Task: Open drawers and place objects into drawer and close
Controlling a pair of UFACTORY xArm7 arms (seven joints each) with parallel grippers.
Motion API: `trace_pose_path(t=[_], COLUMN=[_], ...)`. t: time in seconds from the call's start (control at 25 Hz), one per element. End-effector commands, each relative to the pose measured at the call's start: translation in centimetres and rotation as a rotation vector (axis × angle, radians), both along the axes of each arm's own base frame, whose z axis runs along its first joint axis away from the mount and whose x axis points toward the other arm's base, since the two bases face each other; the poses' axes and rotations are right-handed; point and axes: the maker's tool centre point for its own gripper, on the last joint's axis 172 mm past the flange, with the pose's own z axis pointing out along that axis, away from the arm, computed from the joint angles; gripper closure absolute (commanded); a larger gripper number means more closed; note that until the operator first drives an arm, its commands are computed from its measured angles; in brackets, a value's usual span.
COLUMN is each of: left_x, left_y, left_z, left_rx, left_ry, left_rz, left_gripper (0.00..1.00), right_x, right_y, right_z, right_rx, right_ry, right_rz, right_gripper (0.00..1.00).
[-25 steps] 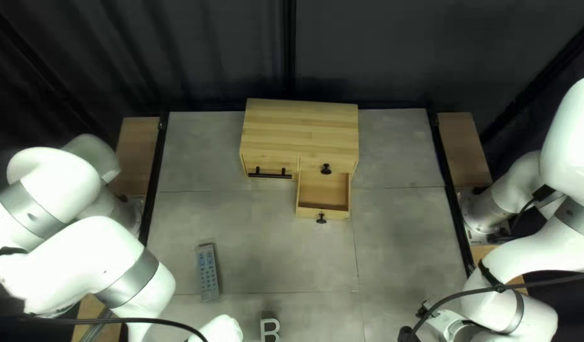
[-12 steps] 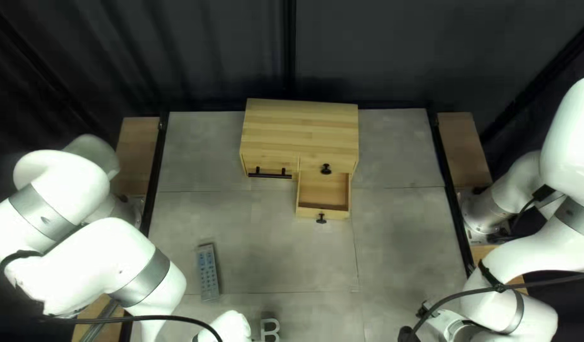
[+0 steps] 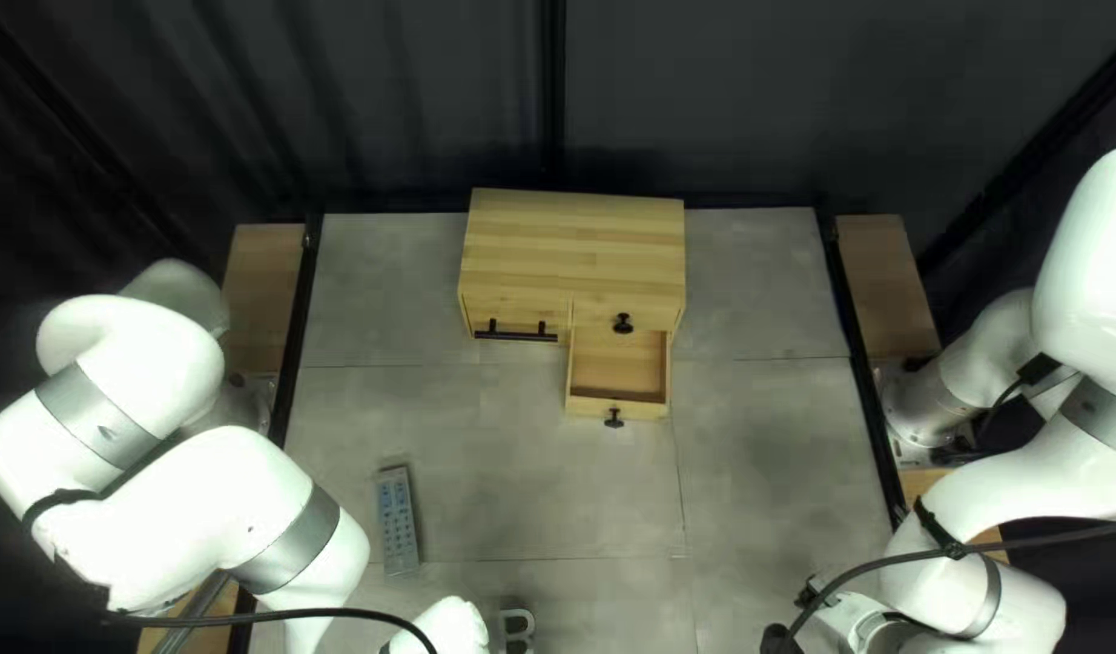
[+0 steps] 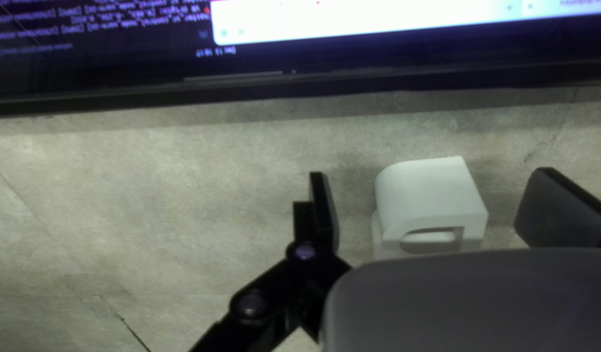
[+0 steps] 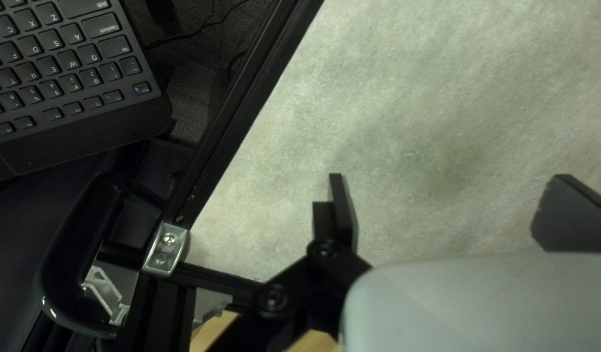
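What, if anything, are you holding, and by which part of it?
Nothing. My left gripper is open, with gaps between its fingers and the white, rounded, slotted block between them. My right gripper is open too, nothing between its fingers.

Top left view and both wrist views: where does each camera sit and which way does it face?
Top left view: above the table's near edge, slanting down toward cabinet and curtain; both arms show.
Left wrist view: on that wrist, along the open left pincer toward a white piece and screen; its fingers show.
Right wrist view: likewise, along the open right pincer toward the table and keyboard; its fingers show.
The first two probably share the white piece.
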Motion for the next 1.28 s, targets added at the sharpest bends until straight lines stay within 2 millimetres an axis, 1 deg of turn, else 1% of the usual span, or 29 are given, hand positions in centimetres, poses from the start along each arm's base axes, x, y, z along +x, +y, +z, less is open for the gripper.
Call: trace_pose_path(t=[0.04, 0.24, 0.44, 0.6, 0.68, 0.72, 0.88, 1.16, 1.28], left_x=[0.2, 0.3, 0.6, 0.8, 0.8, 0.8, 0.9, 1.8, 2.2], left_y=[0.0, 0.0, 0.5, 0.4, 0.1, 0.0, 0.2, 0.2, 0.5], left_z=[0.2, 0.5, 2.0, 2.4, 2.4, 2.4, 2.4, 3.3, 3.2], left_rx=[-0.003, -0.003, 0.008, 0.013, 0.011, 0.009, -0.008, -0.060, -0.085], left_ry=[-0.003, -0.005, -0.004, -0.004, -0.003, -0.002, 0.006, 0.019, 0.020], left_rz=[-0.003, -0.008, -0.014, -0.015, -0.015, -0.013, 0.035, 0.234, 0.323], left_gripper=[0.99, 1.00, 1.00, 1.00, 0.85, 0.00, 0.00, 0.00, 0.00], right_x=[0.0, 0.0, 0.0, 0.0, 0.0, 0.0, 0.0, 0.0, 0.0], right_y=[0.0, 0.0, 0.0, 0.0, 0.0, 0.0, 0.0, 0.0, 0.0], right_z=[0.0, 0.0, 0.0, 0.0, 0.0, 0.0, 0.0, 0.0, 0.0], right_rx=[0.000, 0.000, 0.000, 0.000, 0.000, 0.000, 0.000, 0.000, 0.000], right_ry=[0.000, 0.000, 0.000, 0.000, 0.000, 0.000, 0.000, 0.000, 0.000], right_rz=[0.000, 0.000, 0.000, 0.000, 0.000, 0.000, 0.000, 0.000, 0.000], right_gripper=[0.00, 0.00, 0.00, 0.00, 0.00, 0.00, 0.00, 0.00, 0.00])
